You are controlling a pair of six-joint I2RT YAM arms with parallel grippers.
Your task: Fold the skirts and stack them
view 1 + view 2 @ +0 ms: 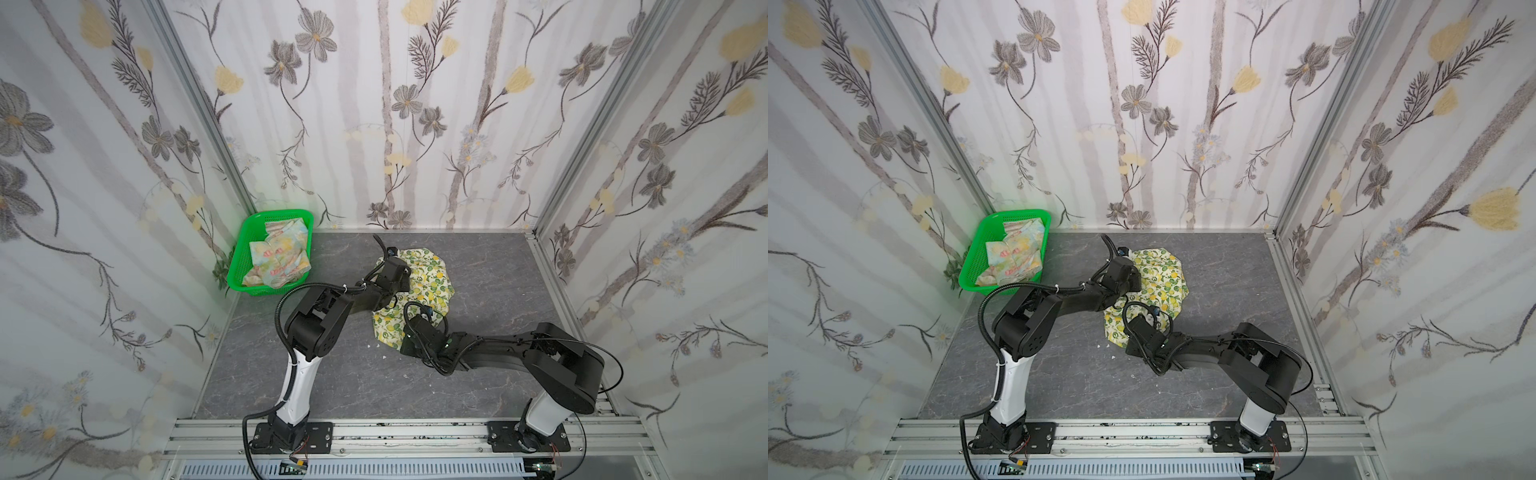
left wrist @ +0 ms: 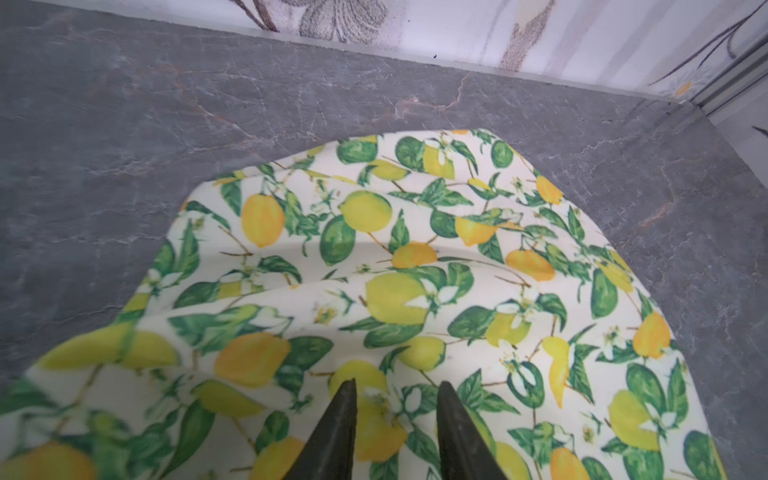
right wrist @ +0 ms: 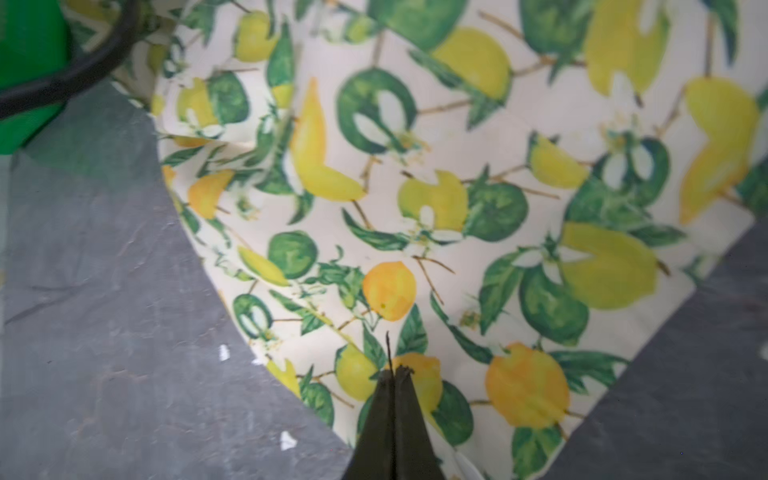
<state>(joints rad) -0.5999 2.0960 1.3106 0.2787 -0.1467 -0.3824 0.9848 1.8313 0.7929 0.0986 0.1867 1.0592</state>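
1. Flowered wallpaper is enclosing a grey marbled table (image 1: 490, 291); both arms are reaching toward its middle.
2. Lemon skirt (image 1: 430, 272) is lying rumpled mid-table, not yet folded. Flower skirt (image 1: 278, 259) is sitting bunched in the green basket (image 1: 242, 253) at the far left corner.
3. Left fingers (image 2: 345, 419) are standing partly apart over the lemon skirt's far-left portion, with cloth showing in the gap. Nothing is looking clamped.
4. Right fingers (image 3: 392, 407) are pressing fully together at the near hem. Whether a thin pinch of cloth is caught, I cannot tell.
5. Step in hand, as I am judging it: spreading the lemon skirt flat before folding. Doing it well is calling for a grip on the hem at each side. It is also calling for a low, even outward pull and for smoothing the ridges before any crease.
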